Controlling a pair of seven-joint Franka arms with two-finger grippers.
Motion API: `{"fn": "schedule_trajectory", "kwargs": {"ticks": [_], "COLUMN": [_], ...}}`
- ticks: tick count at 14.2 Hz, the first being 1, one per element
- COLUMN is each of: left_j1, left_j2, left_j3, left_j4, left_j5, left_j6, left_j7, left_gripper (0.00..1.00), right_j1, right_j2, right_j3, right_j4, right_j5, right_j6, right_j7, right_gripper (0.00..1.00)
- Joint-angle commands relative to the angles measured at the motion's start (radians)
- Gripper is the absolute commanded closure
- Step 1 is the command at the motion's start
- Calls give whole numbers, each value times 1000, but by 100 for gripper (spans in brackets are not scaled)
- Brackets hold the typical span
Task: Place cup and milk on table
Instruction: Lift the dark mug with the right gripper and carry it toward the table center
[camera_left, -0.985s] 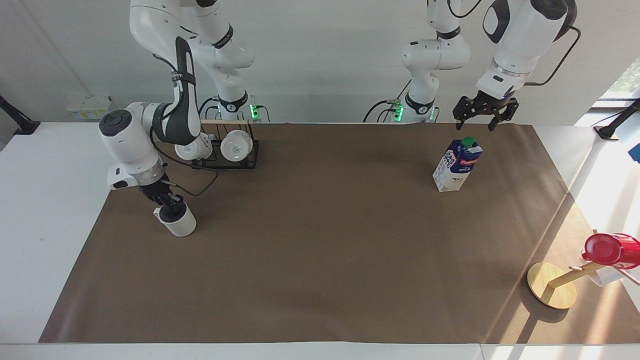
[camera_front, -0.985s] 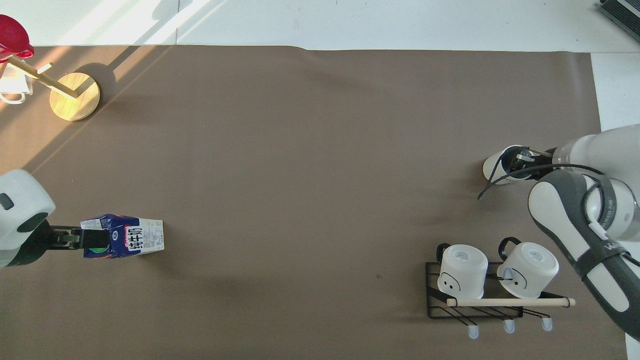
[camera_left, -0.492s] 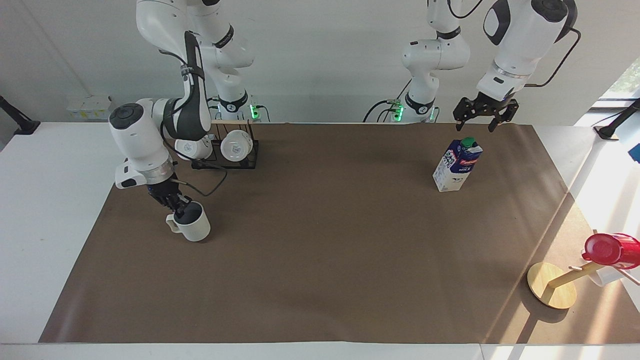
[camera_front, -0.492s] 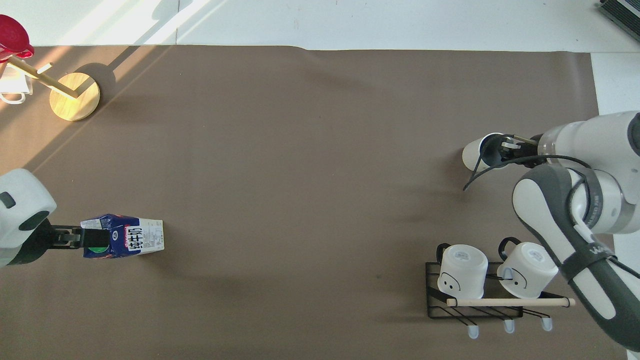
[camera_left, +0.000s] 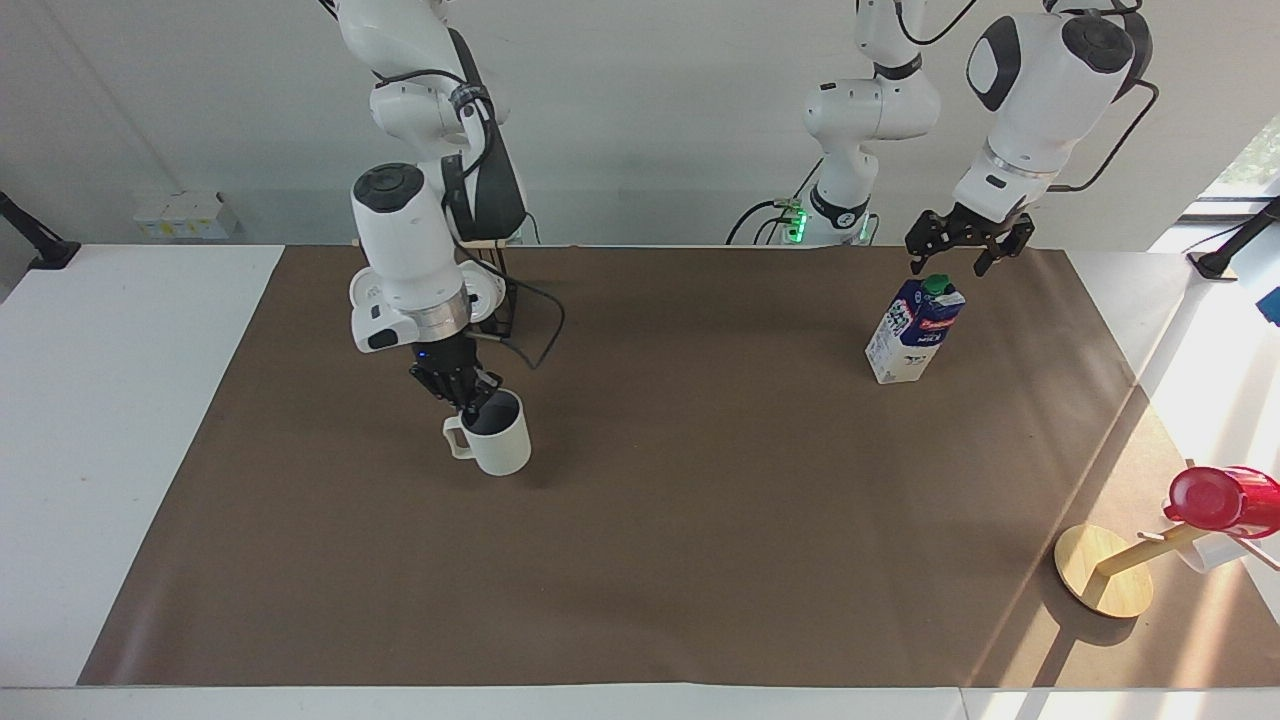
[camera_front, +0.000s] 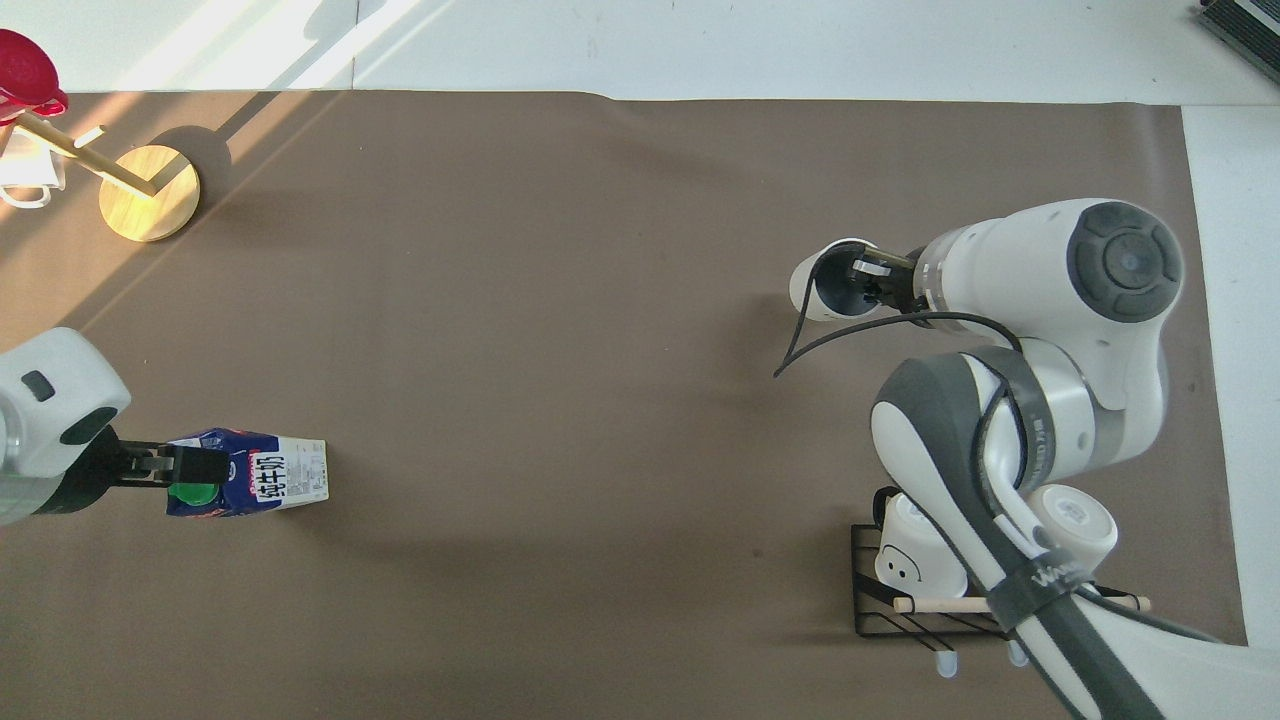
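Observation:
The off-white cup hangs tilted from my right gripper, which is shut on its rim and holds it low over the table's brown sheet. In the overhead view, the cup and right gripper are toward the right arm's end. The milk stands upright on the sheet toward the left arm's end. My left gripper is open just above its green cap, one finger on each side. The overhead view also shows the milk and the left gripper.
A black rack with two white mugs stands near the right arm's base and also shows in the overhead view. A round wooden disc stand with a red cup is far from the robots, at the left arm's end.
My right gripper has carried the cup from the right arm's end toward the table's middle. My left gripper has dropped slightly closer to the milk's cap.

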Motion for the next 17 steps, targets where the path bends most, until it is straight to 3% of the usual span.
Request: {"fn": "schedule_trajectory", "kwargs": {"ticks": [1, 6, 12, 17], "left_j1": [16, 17, 19, 17], "left_j2": [-11, -11, -11, -10], "left_j3": [0, 0, 0, 0], "left_j4": [-61, -105, -144, -145], "left_j5": [15, 15, 15, 15], "left_j6": [53, 109, 160, 192], "left_j7": [-3, -5, -5, -2], "left_gripper": [0, 0, 0, 0], "right_j1": [74, 240, 370, 398], "right_j2": [32, 80, 138, 175], "right_j3": [-4, -3, -1, -1], "right_j4": [49, 110, 112, 112], "right_j5": [-15, -78, -74, -65], "right_j6": [-37, -118, -135, -109], "right_j7": [103, 349, 445, 480], "right_gripper": [100, 100, 100, 100]}}
